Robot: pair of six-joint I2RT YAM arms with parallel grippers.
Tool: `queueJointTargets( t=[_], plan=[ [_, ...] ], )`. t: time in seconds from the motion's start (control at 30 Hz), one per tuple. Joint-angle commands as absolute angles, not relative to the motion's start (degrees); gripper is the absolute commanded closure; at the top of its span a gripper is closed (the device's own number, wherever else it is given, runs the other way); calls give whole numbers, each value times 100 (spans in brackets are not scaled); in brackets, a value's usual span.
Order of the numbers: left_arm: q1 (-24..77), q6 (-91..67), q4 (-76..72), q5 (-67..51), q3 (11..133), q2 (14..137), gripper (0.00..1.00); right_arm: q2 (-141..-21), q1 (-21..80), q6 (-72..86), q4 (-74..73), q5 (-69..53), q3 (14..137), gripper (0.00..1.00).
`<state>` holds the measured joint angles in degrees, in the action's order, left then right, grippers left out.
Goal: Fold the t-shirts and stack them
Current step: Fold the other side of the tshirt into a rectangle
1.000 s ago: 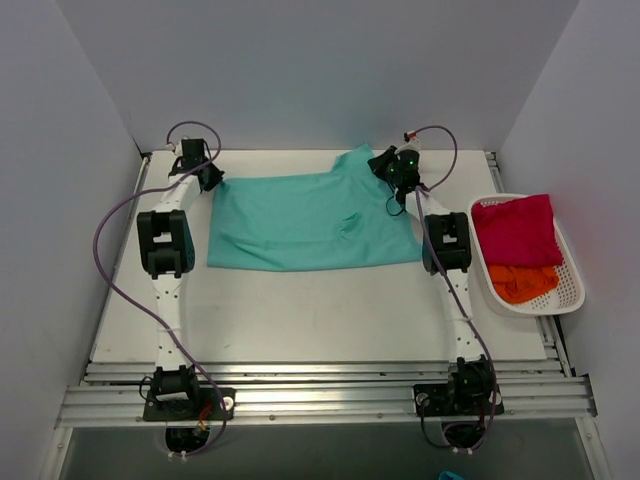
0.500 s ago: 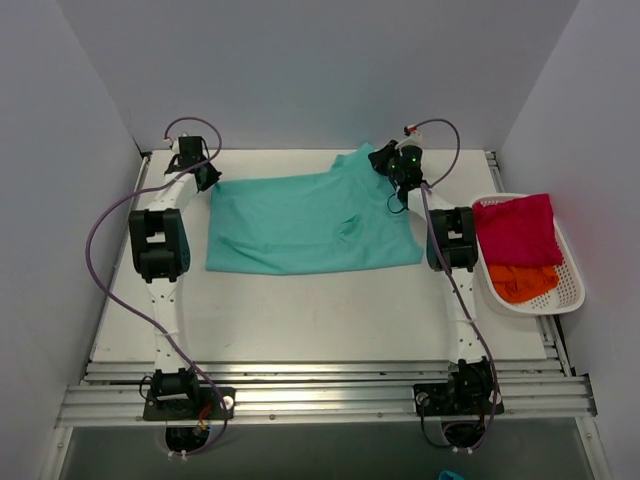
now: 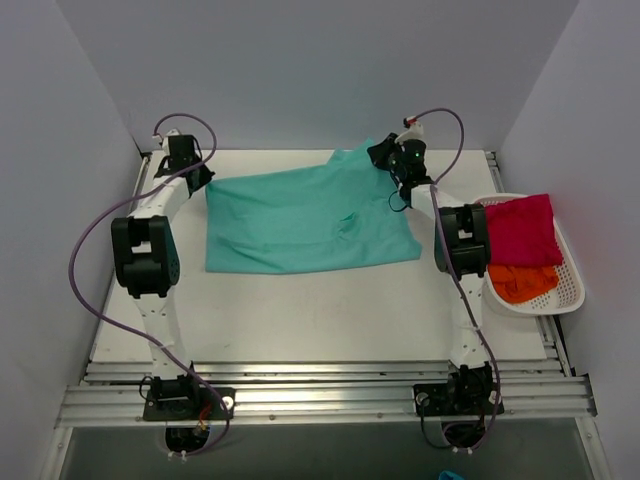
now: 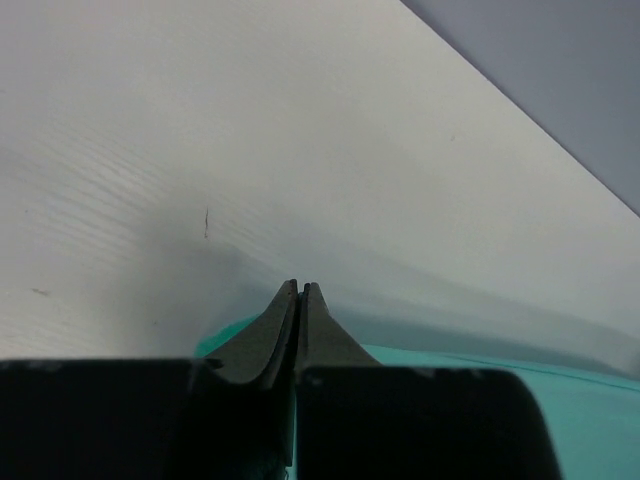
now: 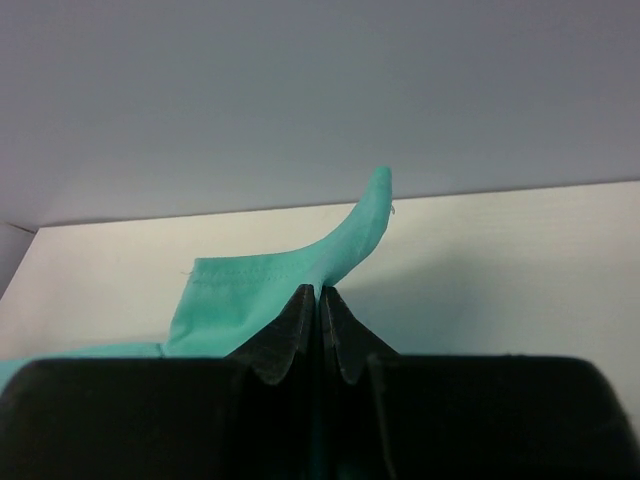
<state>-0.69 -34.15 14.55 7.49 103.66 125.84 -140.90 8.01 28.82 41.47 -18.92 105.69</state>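
Observation:
The teal t-shirt [image 3: 300,220] lies spread across the far half of the table. My left gripper [image 3: 199,178] is shut on its far left corner; in the left wrist view the shut fingertips [image 4: 300,288] have teal cloth [image 4: 480,365] under and between them. My right gripper [image 3: 381,154] is shut on the far right sleeve and lifts it a little; in the right wrist view the stitched sleeve hem [image 5: 300,270] sticks up past the gripper [image 5: 320,292]. The crimson-pink t-shirt [image 3: 515,228] and the orange t-shirt [image 3: 522,282] lie bunched in the basket.
A white mesh basket [image 3: 575,290] stands at the table's right edge. Grey walls close in the back and both sides. Purple cables loop from both arms. An aluminium rail runs along the near edge [image 3: 320,385].
Both arms have bent and risen a little, lifting the shirt's far edge with them. The left arm's elbow has swung out to the left. Both grippers stay shut.

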Motion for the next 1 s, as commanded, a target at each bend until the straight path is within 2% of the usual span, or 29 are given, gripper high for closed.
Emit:
queueJointTargets(
  t=[0.0,0.6,0.97],
  plan=[
    [-62,-3305,1099,888,9994,11885,98,-13370,879,2672,4561,-1881,10100,100],
    [-62,-3419,290,1002,6849,9784,98,-11180,1011,2479,5071,-1372,6813,100],
    [255,-3472,351,1397,5941,9299,98,-10722,1213,2575,5204,-976,5643,100]
  ],
)
